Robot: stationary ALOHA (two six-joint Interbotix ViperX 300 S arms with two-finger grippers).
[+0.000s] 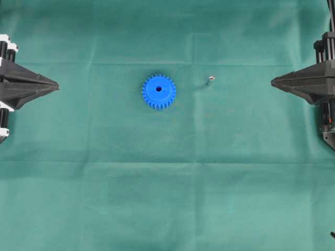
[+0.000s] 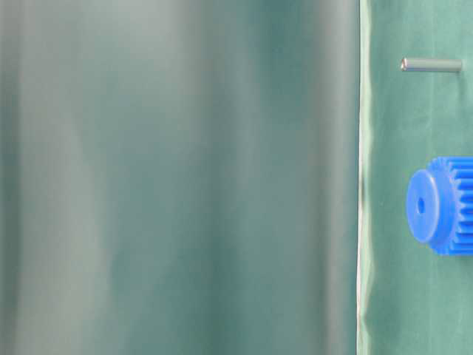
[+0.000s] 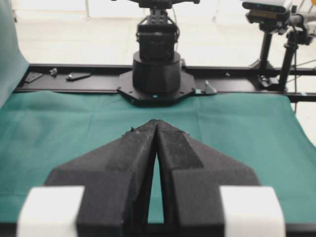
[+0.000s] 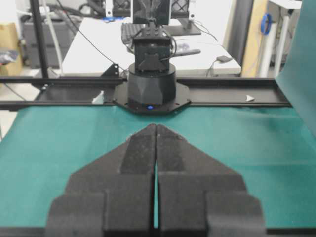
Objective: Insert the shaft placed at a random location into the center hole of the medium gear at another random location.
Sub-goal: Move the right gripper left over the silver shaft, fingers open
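The medium gear (image 1: 158, 91) is bright blue and lies flat on the green cloth, a little left of the middle, its dark center hole (image 1: 158, 89) facing up. The shaft (image 1: 210, 80), a tiny silver pin, stands on the cloth to the gear's right. The table-level view shows the gear (image 2: 443, 205), its center hole (image 2: 421, 205) and the shaft (image 2: 431, 65) at its right edge. My left gripper (image 1: 56, 83) rests at the left edge, shut and empty. My right gripper (image 1: 273, 81) rests at the right edge, shut and empty. Both wrist views show tips touching, left gripper (image 3: 156, 121), right gripper (image 4: 156, 125).
Green cloth (image 1: 167, 188) covers the table. Across the cloth each wrist view shows the other arm's black base, the right arm's base (image 3: 156, 74) and the left arm's base (image 4: 151, 89), on a black rail. A blurred grey-green surface (image 2: 177, 177) fills most of the table-level view.
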